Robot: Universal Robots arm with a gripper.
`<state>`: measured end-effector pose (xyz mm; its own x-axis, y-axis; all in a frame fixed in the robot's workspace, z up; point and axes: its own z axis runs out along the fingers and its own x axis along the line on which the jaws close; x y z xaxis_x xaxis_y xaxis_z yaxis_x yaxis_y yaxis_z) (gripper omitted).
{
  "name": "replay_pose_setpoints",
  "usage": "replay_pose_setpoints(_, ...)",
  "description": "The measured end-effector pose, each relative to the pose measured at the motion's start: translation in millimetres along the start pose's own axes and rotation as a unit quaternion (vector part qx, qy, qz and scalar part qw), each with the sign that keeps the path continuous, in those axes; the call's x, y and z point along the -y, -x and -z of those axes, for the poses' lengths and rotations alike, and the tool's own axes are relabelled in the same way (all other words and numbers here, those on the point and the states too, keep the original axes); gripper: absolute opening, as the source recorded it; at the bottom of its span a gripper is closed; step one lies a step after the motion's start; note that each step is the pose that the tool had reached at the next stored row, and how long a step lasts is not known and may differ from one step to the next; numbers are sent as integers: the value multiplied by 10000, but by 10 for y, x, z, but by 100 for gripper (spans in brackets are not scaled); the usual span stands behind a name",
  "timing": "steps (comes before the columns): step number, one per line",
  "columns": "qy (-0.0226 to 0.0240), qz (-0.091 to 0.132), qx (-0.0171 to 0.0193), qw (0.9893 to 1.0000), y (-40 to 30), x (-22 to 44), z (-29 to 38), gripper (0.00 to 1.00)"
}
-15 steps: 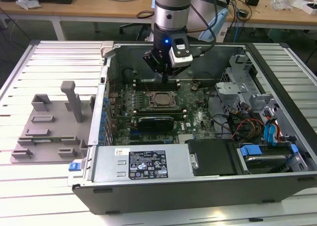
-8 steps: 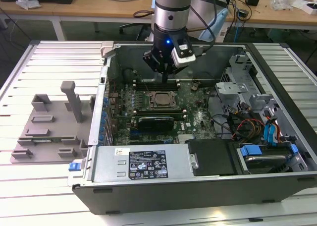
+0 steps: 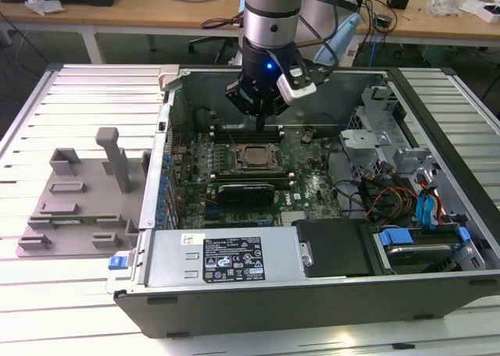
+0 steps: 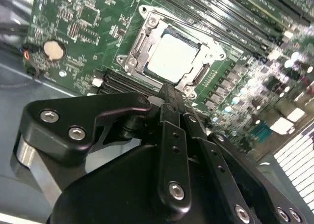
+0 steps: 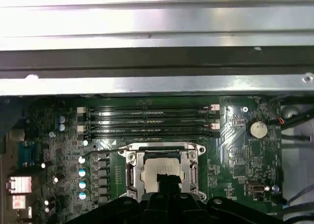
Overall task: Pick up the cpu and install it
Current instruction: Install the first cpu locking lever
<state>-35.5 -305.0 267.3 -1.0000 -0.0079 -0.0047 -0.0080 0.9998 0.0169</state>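
**A:** Where's the cpu [image 4: 171, 57]?

**B:** In the second wrist view I see it seated flat in the socket frame [image 4: 132, 52] on the motherboard [image 4: 73, 22], inside the open computer case [image 3: 312, 301].

**A:** Gripper?

**B:** My gripper [image 4: 169, 90] hangs close over it, fingers clenched together, holding nothing.

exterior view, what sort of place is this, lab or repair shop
Probably a robotics lab or workshop: a robot arm reaches into an open computer case on a slatted metal table, with cable-strewn wooden benches behind.
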Motion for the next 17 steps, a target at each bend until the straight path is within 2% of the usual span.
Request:
replay_pose_setpoints(1,-5,69,-1,10000,0,0,0,11)
replay_pose_setpoints(2,-33,126,-3,9999,0,0,0,11)
replay_pose_setpoints(3,-95,144,-4,9999,0,0,0,11)
replay_pose_setpoints(4,-125,146,-5,9998,0,-1,0,11)
replay_pose_setpoints(6,-141,145,-6,9998,-4,-1,0,11)
replay_pose_setpoints(9,-146,147,-2,9998,-90,-6,-1,11)
replay_pose_setpoints(10,-147,146,1,9998,-143,-13,0,11)
replay_pose_setpoints(11,-147,146,4,9998,-234,-22,1,11)
replay_pose_setpoints(15,-147,146,7,9998,-378,-27,1,11)
replay_pose_setpoints(17,-148,146,9,9998,-476,-28,1,11)
